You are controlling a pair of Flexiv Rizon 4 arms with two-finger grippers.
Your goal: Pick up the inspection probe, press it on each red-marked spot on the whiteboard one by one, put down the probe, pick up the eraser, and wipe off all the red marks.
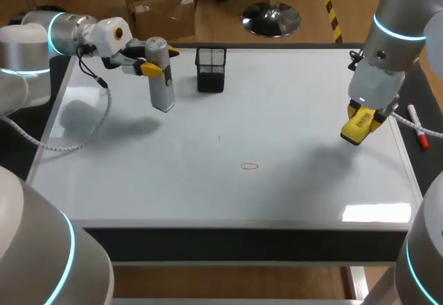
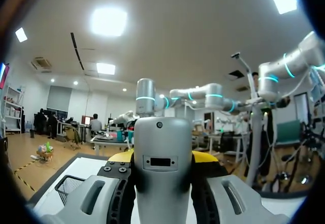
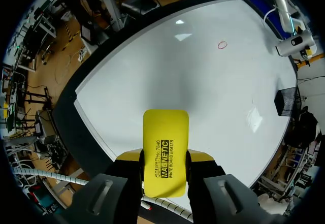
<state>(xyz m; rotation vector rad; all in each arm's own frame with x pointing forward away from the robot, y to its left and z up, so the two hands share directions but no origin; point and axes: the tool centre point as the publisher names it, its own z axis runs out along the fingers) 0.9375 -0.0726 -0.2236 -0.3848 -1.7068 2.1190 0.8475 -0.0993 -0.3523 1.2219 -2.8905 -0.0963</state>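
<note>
My left gripper [image 1: 154, 67] is shut on the grey inspection probe [image 1: 160, 75], held upright over the far left of the whiteboard [image 1: 228, 194]. The left wrist view shows the probe [image 2: 162, 168] clamped between the yellow-tipped fingers of that gripper [image 2: 162, 159]. My right gripper [image 1: 363, 118] is shut on the yellow eraser [image 1: 357, 129], lifted above the whiteboard's right side. From the right wrist, the eraser [image 3: 164, 152] lies between that gripper's [image 3: 163, 158] fingers. One small red circle mark [image 1: 249, 167] sits near the board's middle; the same red mark [image 3: 222, 44] shows far ahead of the eraser.
A black mesh pen holder [image 1: 210, 68] stands at the back of the board, just right of the probe. A red-capped marker [image 1: 417, 126] lies off the board's right edge. A faint dark tick [image 1: 219, 137] marks the board's centre.
</note>
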